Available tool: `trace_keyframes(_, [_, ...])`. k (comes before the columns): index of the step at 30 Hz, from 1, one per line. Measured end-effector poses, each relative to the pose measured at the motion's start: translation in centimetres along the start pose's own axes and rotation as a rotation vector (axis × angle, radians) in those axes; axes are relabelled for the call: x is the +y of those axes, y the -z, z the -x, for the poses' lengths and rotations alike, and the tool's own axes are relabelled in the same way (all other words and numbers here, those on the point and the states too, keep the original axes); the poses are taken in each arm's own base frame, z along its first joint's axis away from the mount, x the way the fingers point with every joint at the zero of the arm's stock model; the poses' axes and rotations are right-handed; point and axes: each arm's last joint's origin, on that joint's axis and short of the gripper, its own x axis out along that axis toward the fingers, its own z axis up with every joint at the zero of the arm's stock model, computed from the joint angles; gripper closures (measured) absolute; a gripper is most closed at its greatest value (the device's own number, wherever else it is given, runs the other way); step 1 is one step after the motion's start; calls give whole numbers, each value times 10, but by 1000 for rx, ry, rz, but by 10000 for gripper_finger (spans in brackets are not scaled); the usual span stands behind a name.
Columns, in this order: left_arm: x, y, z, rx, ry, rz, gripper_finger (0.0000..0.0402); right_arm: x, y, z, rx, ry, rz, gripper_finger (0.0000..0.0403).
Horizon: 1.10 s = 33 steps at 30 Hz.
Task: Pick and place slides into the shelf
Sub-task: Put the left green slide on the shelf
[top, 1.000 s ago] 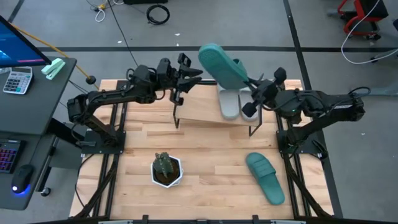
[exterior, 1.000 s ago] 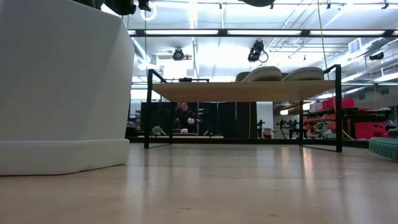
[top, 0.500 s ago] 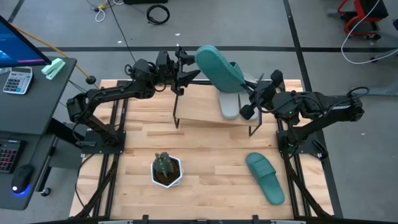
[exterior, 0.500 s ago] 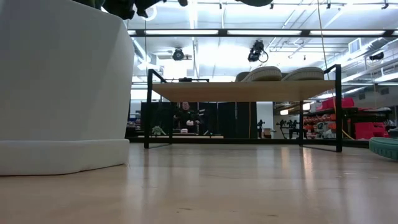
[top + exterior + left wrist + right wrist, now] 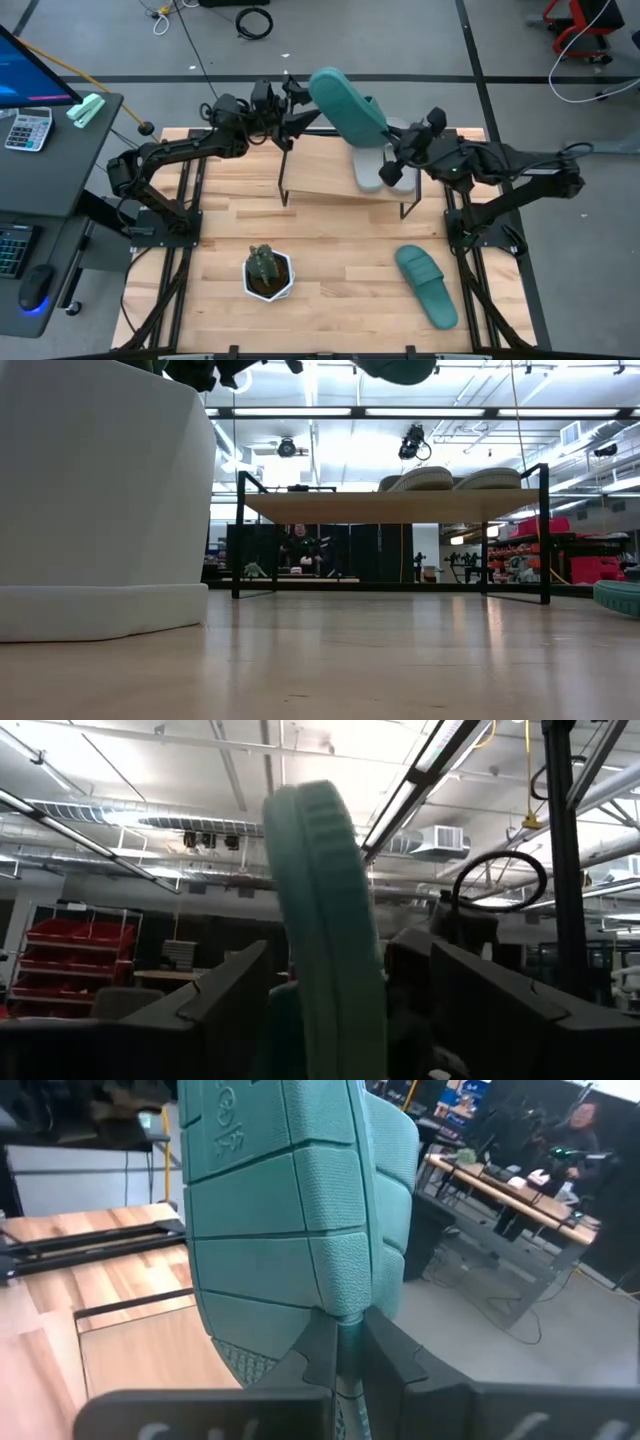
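A teal slide (image 5: 347,104) is up in the air above the far left part of the shelf (image 5: 320,170), with my right gripper (image 5: 393,160) shut on it; its sole (image 5: 290,1210) faces the right wrist camera. My left gripper (image 5: 296,103) is open at the slide's other end, and its fingers (image 5: 215,1000) stand on either side of the slide (image 5: 325,920) without touching. Two grey-white slides (image 5: 371,165) lie on the shelf top (image 5: 390,506). A second teal slide (image 5: 428,286) lies on the table at the near right. My right gripper pinches the edge of the sole at one end of the teal slide (image 5: 341,1316) between its two fingers. The fingers come from the table's right and lie along the slide. The slide is lifted clear, stands tilted on edge and reaches toward the far left.
A small plant in a white pot (image 5: 268,273) stands near the table's front, left of centre; it fills the left of the low view (image 5: 100,500). Bare tabletop (image 5: 340,250) lies between the pot and the second teal slide. A person works far behind the shelf (image 5: 298,550).
My left gripper has opened wider and moved a little toward the far side, up to the teal slide's end. My right gripper has carried the slide slightly toward the table's left and far edge, still raised over the shelf.
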Motion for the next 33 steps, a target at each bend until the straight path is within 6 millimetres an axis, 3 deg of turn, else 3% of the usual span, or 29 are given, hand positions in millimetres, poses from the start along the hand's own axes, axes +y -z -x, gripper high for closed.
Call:
trace_keyframes(6, [0, 0, 0, -2, 1, -1, 127, 13, 3, -20, 32, -68, 18, 378])
trace_keyframes(11, [0, 0, 0, -2, 1, -2, 159, 19, 0, -30, 9, -95, 35, 378])
trace_keyframes(16, [1, -1, 0, -3, -2, -14, 240, 17, -1, -32, 2, -95, 17, 370])
trace_keyframes(20, [6, -3, 3, -2, -11, -44, 333, 10, -4, -26, -15, -103, 0, 314])
trace_keyframes(26, [16, -6, 7, -4, -50, -140, 337, 0, -7, -16, -40, -113, -26, 246])
trace_keyframes(33, [25, -5, 13, 123, -72, -184, 337, -20, -12, 3, -81, -111, -74, 224])
